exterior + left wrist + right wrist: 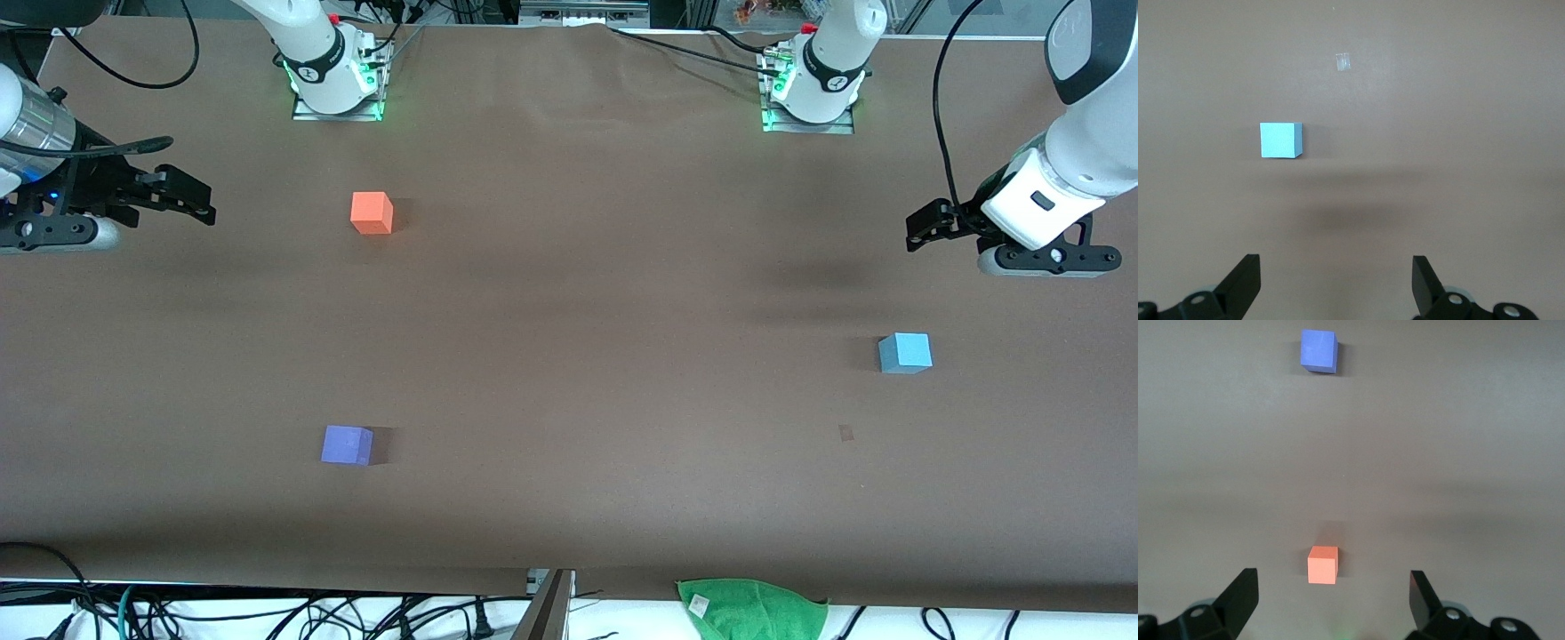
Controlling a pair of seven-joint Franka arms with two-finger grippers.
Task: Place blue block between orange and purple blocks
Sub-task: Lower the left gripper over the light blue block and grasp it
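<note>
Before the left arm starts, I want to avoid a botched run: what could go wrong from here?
The blue block lies toward the left arm's end, apart from the orange block and purple block: a long carry may slip. The open left hand is not centred on it, so it may nudge it. The right hand, open, waits beside the orange block and could obstruct.

brown table (569, 356), orange block (372, 213) upper centre of frame, purple block (347, 444) lower down, blue block (905, 353) mid frame near left arm's end, green cloth (756, 609) at bottom edge
</note>
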